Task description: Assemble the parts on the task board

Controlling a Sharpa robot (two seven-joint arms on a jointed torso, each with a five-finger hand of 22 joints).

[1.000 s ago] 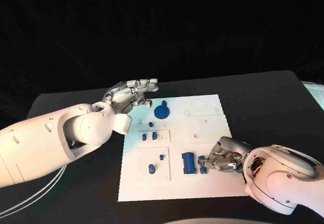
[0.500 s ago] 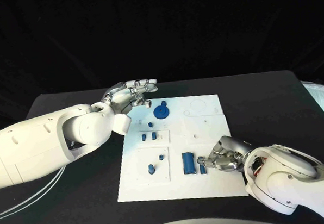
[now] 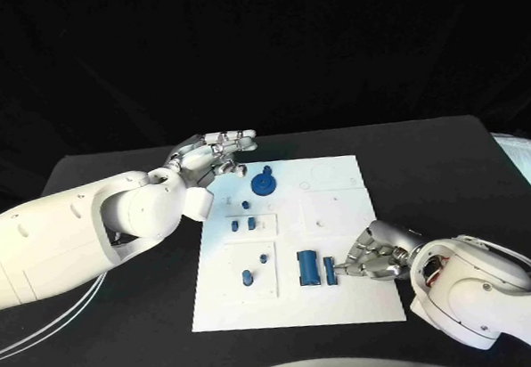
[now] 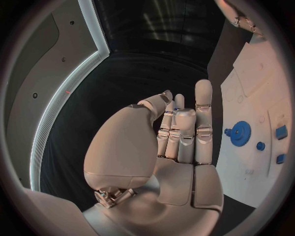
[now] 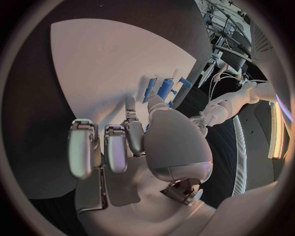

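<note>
**Q:** Black cloth hangs behind, and the desk is black too. Where do the task's things sit?

**A:** A white task board lies in the middle of the desk. A blue gear stands near its far edge, small blue pieces sit in the middle, and a long blue block lies near the front with a slim blue part just beside it.

**Q:** Which step looks to be in hand?

**A:** Judging by the layout, seating the slim blue part beside the long block. The right hand is well above the board, fingertips near that part in the head view but not touching it.

**Q:** Is it grasping it?

**A:** No. In the right wrist view one finger reaches toward the blue pieces while the others are curled back, but the hand is clear of the slim part.

**Q:** And the left hand?

**A:** The left hand hovers above the board's far left corner, near the gear but not touching it. The left wrist view shows its fingers straight and close together, with nothing in them: released.

**Q:** What does the next move call for?

**A:** Probably drawing the right hand back, leaving the slim part where it lies, clear of the long block. The left arm looks parked and need not move.
</note>
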